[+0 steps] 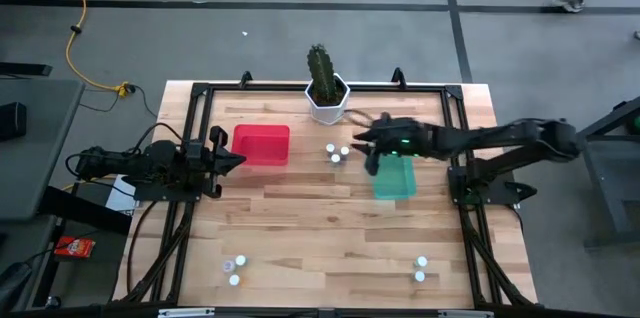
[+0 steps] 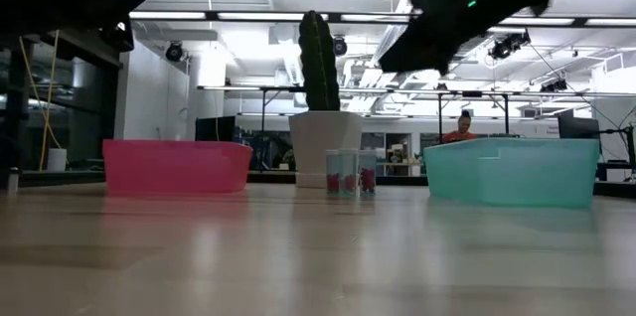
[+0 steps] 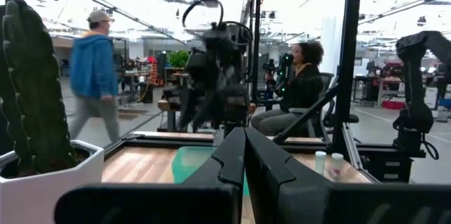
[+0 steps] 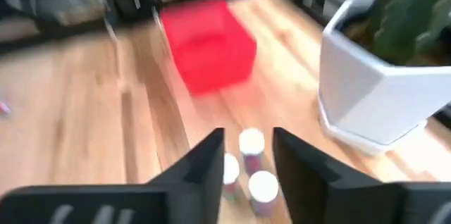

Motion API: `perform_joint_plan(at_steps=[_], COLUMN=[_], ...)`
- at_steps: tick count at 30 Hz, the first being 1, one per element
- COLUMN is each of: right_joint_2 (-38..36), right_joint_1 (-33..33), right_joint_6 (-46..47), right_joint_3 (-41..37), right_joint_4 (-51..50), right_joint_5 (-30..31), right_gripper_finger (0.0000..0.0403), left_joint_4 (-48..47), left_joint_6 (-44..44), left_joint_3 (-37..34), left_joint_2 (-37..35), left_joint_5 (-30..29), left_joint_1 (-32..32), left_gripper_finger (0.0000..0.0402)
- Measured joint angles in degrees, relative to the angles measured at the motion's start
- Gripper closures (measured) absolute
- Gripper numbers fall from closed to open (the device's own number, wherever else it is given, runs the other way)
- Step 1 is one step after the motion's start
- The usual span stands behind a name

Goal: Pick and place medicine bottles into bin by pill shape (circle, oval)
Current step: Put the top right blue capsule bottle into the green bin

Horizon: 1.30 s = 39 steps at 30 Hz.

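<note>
Three tiny white-capped medicine bottles (image 1: 337, 153) stand together on their bases at the table's middle, between the red bin (image 1: 261, 144) and the teal bin (image 1: 394, 179). They also show in the low view (image 2: 350, 171). My right gripper (image 1: 364, 144) is open and hangs well above them (image 2: 399, 62). In the right wrist view (image 4: 246, 155) the bottles (image 4: 251, 142) show between its fingers, untouched. My left gripper (image 1: 236, 159) is shut and empty beside the red bin's left side (image 3: 244, 146). Three more bottles (image 1: 233, 268) stand near the front left, and two (image 1: 420, 269) near the front right.
A white hexagonal pot with a cactus (image 1: 326, 96) stands at the table's far edge, just behind the middle bottles. A dark metal frame (image 1: 196, 98) runs along the table's sides. People show in the room beyond the table (image 3: 91, 69).
</note>
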Motion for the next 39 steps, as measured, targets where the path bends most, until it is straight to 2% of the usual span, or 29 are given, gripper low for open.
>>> perform_joint_plan(at_steps=[5, 11, 19, 27, 31, 39], right_joint_2=[11.1, 19.5, 26.4, 28.8, 28.4, 27.5], right_joint_1=[-1.4, -3.5, -4.6, -4.6, -4.8, -4.8], right_joint_6=[-8.5, -14.4, -19.2, -20.7, -20.7, -20.8], right_joint_3=[8.1, 14.9, 18.7, 19.7, 19.7, 19.7], right_joint_4=[-10.8, -20.9, -21.9, -22.5, -22.9, -23.1], right_joint_5=[-1.6, -3.1, -4.2, -4.5, -4.5, -4.4], right_gripper_finger=[0.0230, 0.0222, 0.0221, 0.0222, 0.0240, 0.0320], left_joint_4=[0.0, -0.1, -0.6, -0.9, -0.9, -0.9], left_joint_6=[0.0, 0.0, 0.9, 1.0, 1.0, 1.0], left_joint_3=[0.0, 0.0, 0.0, 0.0, 0.0, 0.0], left_joint_2=[0.0, 0.0, 0.0, 0.0, 0.0, 0.0], left_joint_5=[0.0, 0.0, 0.0, 0.0, 0.0, -0.1], left_joint_1=[0.0, 0.0, 0.0, 0.0, 0.0, 0.0], left_gripper_finger=[0.0401, 0.0401, 0.0401, 0.0401, 0.0401, 0.0401])
